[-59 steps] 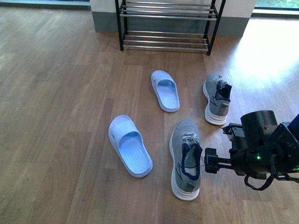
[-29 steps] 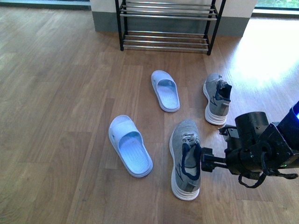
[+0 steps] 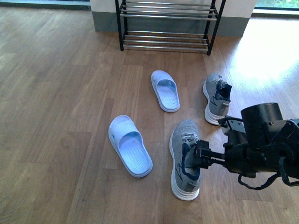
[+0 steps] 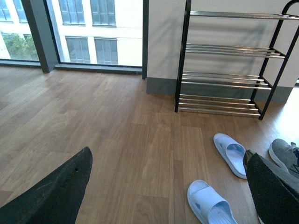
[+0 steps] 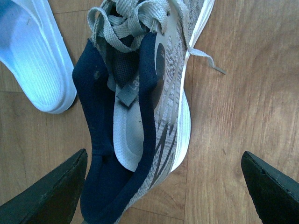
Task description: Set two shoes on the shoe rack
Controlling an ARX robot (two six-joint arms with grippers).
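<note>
right gripper [image 3: 198, 156]: jaws spread astride collar of near sneaker [image 3: 185, 140], readying grasp | shoe rack [image 3: 166, 41]: 12 o'clock | left gripper [image 4: 161, 189]: jaws apart

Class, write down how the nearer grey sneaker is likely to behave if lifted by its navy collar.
On the nearer grey sneaker, the navy collar looks soft, so it would probably fold under a pinch. The thick white sole looks stiff, so the shoe should keep its shape but hang tilted. Its loose laces may dangle.
</note>
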